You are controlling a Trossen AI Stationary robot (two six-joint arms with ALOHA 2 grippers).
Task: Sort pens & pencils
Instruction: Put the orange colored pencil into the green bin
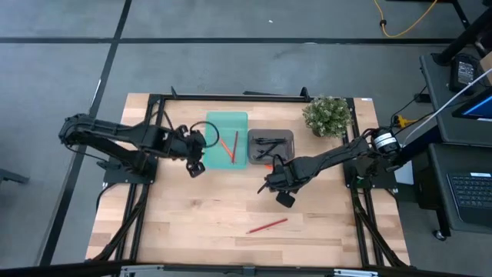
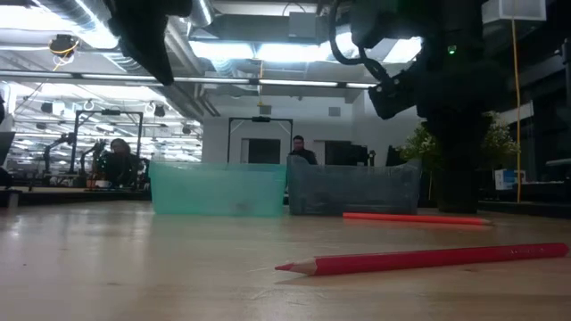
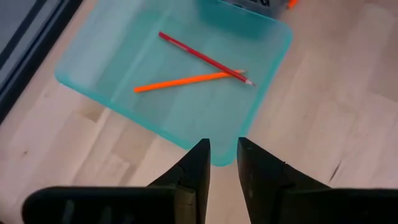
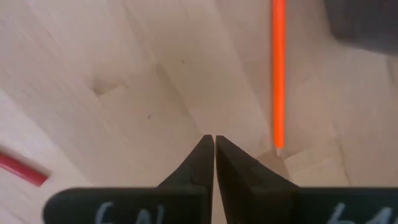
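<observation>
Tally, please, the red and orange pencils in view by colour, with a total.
Red: 2 (teal-tray red pencil, loose red pencil)
Orange: 2 (teal-tray orange pencil, loose orange pencil)
Total: 4

Your wooden counter (image 1: pixel 192 215) carries a teal tray (image 1: pixel 227 139), grey tray (image 1: pixel 270 146), potted plant (image 1: pixel 327 115), and two loose pencils: red (image 1: pixel 267 225), orange (image 4: pixel 278 74).

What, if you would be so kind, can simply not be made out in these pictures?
- Grey tray, high view: its dark contents are too small to count or name.
- Orange pencil, right wrist view: its far end is cut off by the picture's edge.
- Both trays, low view: their walls hide what lies inside.
- Right end effector, high view: too small to show its fingers.
</observation>
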